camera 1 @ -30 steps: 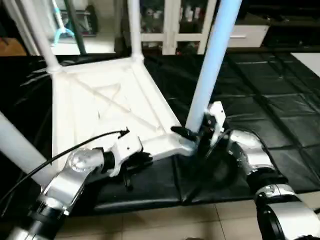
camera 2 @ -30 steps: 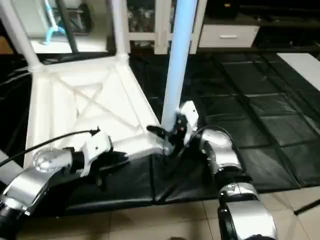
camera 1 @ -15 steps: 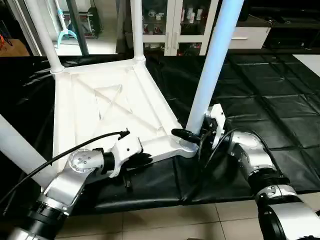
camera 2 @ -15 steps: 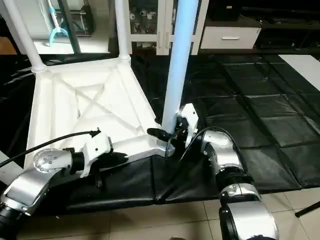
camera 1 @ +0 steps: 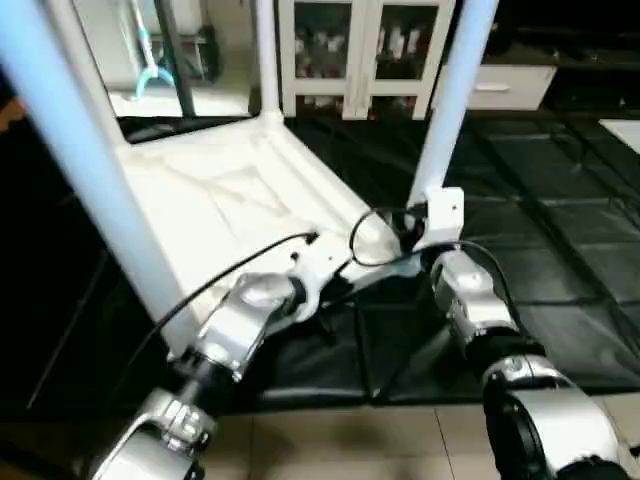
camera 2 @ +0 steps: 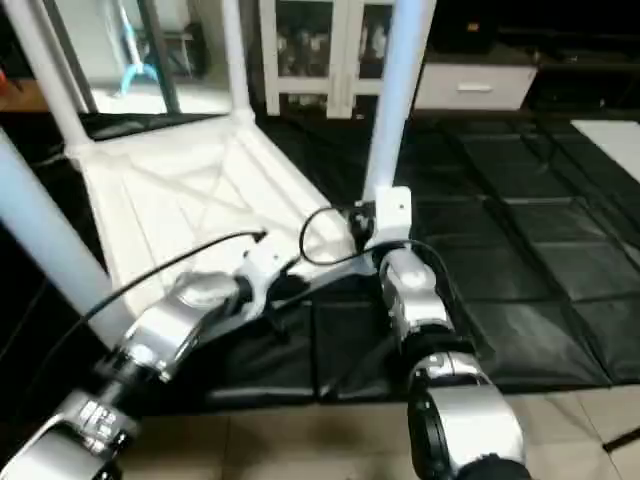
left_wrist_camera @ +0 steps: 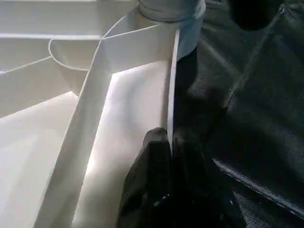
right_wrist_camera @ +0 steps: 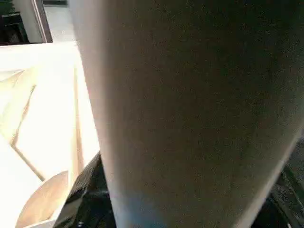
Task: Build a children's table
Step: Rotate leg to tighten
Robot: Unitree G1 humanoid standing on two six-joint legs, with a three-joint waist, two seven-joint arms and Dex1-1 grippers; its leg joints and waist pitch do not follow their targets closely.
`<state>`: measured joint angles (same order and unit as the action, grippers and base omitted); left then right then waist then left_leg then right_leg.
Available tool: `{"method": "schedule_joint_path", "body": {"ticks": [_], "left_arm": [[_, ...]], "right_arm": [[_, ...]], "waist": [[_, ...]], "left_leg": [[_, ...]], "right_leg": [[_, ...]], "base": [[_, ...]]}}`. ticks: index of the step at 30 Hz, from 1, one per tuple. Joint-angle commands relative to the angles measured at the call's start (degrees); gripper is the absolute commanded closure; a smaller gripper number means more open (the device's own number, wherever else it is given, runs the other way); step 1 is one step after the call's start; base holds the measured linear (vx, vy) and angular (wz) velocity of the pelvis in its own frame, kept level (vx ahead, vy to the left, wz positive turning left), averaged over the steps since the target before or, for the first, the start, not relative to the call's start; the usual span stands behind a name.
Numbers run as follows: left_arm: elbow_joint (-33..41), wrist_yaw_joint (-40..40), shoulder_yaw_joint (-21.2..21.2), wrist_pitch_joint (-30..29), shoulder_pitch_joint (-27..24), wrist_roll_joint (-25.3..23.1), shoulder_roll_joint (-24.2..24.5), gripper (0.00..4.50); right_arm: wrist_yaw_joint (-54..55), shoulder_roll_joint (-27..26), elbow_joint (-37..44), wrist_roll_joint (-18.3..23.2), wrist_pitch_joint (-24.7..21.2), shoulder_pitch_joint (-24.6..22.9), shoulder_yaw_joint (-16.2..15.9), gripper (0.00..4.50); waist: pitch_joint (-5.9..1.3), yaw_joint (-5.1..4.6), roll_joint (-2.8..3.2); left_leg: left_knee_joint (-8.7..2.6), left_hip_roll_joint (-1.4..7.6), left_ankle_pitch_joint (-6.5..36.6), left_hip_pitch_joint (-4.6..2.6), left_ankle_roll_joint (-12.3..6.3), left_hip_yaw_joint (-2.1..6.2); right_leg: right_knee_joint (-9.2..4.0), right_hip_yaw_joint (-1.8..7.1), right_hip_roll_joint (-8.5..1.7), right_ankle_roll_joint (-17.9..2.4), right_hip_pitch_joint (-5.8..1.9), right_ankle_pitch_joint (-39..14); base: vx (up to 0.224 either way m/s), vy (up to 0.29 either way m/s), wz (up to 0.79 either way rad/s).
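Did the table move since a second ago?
Yes. The table's near edge has gone up and to the right, away from the tiled floor. Its far corner stays by the cabinet.

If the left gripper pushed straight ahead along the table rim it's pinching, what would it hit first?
Likely the corner socket holding the leg; the left gripper points along the tabletop rim toward it.

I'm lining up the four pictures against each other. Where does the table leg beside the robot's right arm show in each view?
Left eye view: the leg rises right of centre, from the near right corner.
Right eye view: the leg stands just right of centre.
Left wrist view: its base sits in the corner socket at the rim's far end.
Right wrist view: the leg is close up, very broad.
Shared landmark: the white table top.
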<state>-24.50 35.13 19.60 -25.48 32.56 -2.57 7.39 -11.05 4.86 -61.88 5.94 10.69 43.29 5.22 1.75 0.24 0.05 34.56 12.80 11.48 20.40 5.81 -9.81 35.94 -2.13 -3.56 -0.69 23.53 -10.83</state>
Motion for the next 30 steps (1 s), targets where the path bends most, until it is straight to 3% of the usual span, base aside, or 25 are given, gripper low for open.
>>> {"method": "schedule_joint_path", "body": {"ticks": [1, 2, 3, 4, 7, 8, 10, 12, 15, 17, 19, 23, 30], "left_arm": [[-1.71, -5.46, -0.15, 1.96, 0.94, -3.05, 0.18, 4.5], [-0.67, -3.62, -0.38, 2.84, -0.37, -2.51, 1.55, 4.5], [0.73, -1.8, -0.53, 4.18, -1.76, -2.01, 3.1, 4.5], [2.29, 0.13, -0.63, 5.51, -3.2, -1.47, 4.69, 4.5], [8.18, 7.51, -0.93, 8.55, -7.69, 0.99, 9.55, 4.5], [9.36, 9.09, -0.95, 9.53, -8.57, 1.45, 10.51, 4.5], [12.75, 12.59, -1.43, 9.35, -10.95, 3.02, 12.93, 4.5], [16.95, 16.29, -1.99, 9.22, -13.79, 4.8, 16.3, 4.5], [19.41, 18.17, -1.85, 9.98, -15.77, 5.88, 19.12, 4.5], [20.06, 18.67, -1.92, 10.04, -16.34, 6.15, 19.84, 4.5], [20.43, 18.83, -2.06, 10.08, -16.66, 6.28, 20.05, 4.5], [20.72, 18.6, -2.52, 9.85, -16.82, 6.16, 19.7, 4.5], [21.1, 17.61, -2.14, 8.8, -16.73, 6.01, 19.53, 4.5]], "right_arm": [[-8.45, -6.07, -3.4, -0.2, -3.69, -1.34, -3.27, 2.64], [-13.78, -5.48, -1.98, 2.0, -2.13, -1.5, -1.69, 2.64], [-17.03, -4.05, -0.92, 1.68, -0.05, -1.75, -2.3, 2.64], [-19.62, -2.5, -0.03, 1.15, 1.81, -1.95, -3.02, 2.08], [-25.34, 1.82, 1.67, 2.32, 2.67, -1.8, -2.66, 1.87], [-26.53, 2.62, 2.0, 2.62, 2.89, -1.75, -2.57, 1.72], [-31.72, 4.88, 3.14, 3.6, 2.91, -1.84, -2.73, 1.49], [-40.63, 8.28, 5.26, 5.02, 2.42, -2.25, -3.26, 1.4], [-48.58, 11.02, 6.49, 6.0, 0.5, -2.61, -2.77, 1.4], [-51.74, 11.81, 6.55, 6.57, -0.37, -2.62, -2.24, 1.4], [-53.71, 12.32, 6.42, 6.87, -0.69, -2.69, -2.22, 1.4], [-58.5, 13.31, 5.52, 7.27, -1.92, -3.26, -3.29, 1.76], [-57.78, 12.08, 5.52, 6.63, -2.06, -3.5, -3.08, 2.34]], "waist": [[-2.73, -0.46, -0.35], [-2.69, -0.54, -0.36], [-2.81, -0.53, -0.38], [-2.86, -0.63, -0.34], [-2.98, -1.37, -0.34], [-3.06, -1.79, -0.25], [-3.16, -1.87, 0.02], [-3.03, -1.99, 0.0], [-3.23, -2.26, 0.01], [-3.36, -2.09, 0.02], [-3.28, -1.86, -0.12], [-3.12, -1.42, -0.38], [-3.13, -1.33, -0.26]], "left_leg": [[-4.0, -0.54, 15.76, 0.23, -1.61, -0.55], [-4.04, -0.49, 15.99, 0.27, -1.78, -0.57], [-3.96, -0.42, 16.04, 0.23, -1.93, -0.54], [-4.03, -0.24, 15.14, 0.56, -2.41, -0.49], [-4.02, -0.11, 13.82, 0.93, -3.03, -0.32], [-4.01, -0.07, 12.86, 1.41, -3.53, -0.16], [-3.77, 0.04, 12.47, 0.87, -3.83, -0.34], [-3.83, 0.13, 11.32, 1.01, -4.48, -0.41], [-3.67, 0.29, 10.52, 0.88, -5.76, -0.48], [-3.5, 0.28, 7.55, 0.71, -7.15, -0.66], [-3.47, 0.28, 7.15, 0.63, -7.6, -0.8], [-3.52, 0.3, 8.33, 0.53, -6.95, -0.84], [-3.51, 0.29, 8.51, 0.47, -5.94, -0.78]], "right_leg": [[-5.57, 1.5, -2.49, -9.42, -2.35, -16.46], [-5.66, 1.46, -2.51, -9.41, -2.28, -17.03], [-5.58, 1.47, -2.59, -9.54, -2.37, -16.87], [-5.49, 1.52, -2.72, -10.1, -2.51, -15.61], [-5.02, 1.41, -2.74, -11.62, -2.83, -13.26], [-4.79, 1.38, -2.84, -12.23, -3.16, -11.98], [-4.78, 1.42, -2.76, -13.28, -2.76, -10.49], [-4.56, 1.43, -2.56, -14.31, -2.78, -8.31], [-4.04, 1.42, -2.48, -16.04, -2.98, -4.64], [-3.7, 1.46, -2.42, -17.22, -2.94, -0.34], [-3.71, 1.47, -2.45, -17.64, -2.88, 0.1], [-3.86, 1.52, -2.55, -17.16, -2.83, -2.63], [-3.87, 1.55, -2.57, -16.64, -2.78, -3.68]], "base": [[0.0, 0.0, 0.0], [0.0, 0.0, 0.0], [0.0, 0.0, 0.0], [0.0, 0.0, 0.0], [0.0, 0.0, 0.0], [0.0, 0.0, 0.0], [0.0, 0.0, 0.0], [0.0, 0.0, 0.0], [0.0, 0.0, 0.0], [0.0, 0.0, 0.0], [0.0, 0.0, 0.0], [0.0, 0.0, 0.0], [0.0, 0.0, 0.0]]}}
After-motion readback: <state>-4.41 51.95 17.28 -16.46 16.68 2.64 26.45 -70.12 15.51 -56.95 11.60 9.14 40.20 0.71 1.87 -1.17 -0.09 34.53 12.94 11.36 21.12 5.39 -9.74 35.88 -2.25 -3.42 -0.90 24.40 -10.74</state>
